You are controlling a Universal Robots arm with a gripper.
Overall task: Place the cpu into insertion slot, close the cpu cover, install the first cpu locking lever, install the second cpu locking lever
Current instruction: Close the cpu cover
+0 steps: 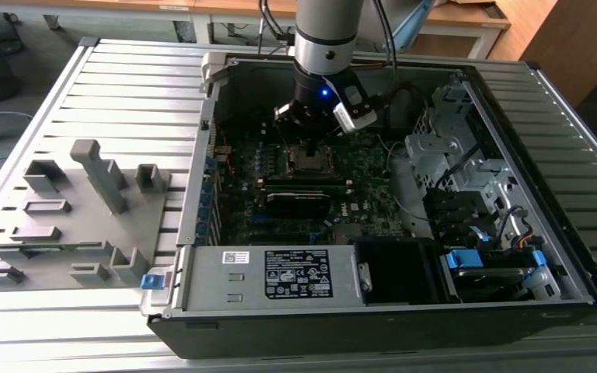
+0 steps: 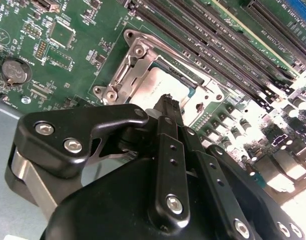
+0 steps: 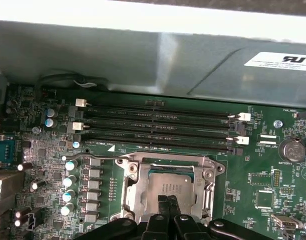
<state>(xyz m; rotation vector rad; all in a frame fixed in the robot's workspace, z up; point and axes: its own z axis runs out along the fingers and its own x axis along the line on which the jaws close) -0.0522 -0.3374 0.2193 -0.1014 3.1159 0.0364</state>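
Second wrist view gives us the end effector [image 2: 168,102], fingers drawn together around nothing, tips over the middle of the insertion slot [image 2: 182,71], inside which the cpu [image 2: 160,85] lies seated. Round that slot the cpu cover [image 2: 126,75] looks lowered. We judge pressing belongs on frame metal, straight down, so the cover seats flat.

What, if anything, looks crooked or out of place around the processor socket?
Nothing stands out. The chip lies square in the window of the metal cover, which sits flat on the board, and the shut gripper is centred over the chip.
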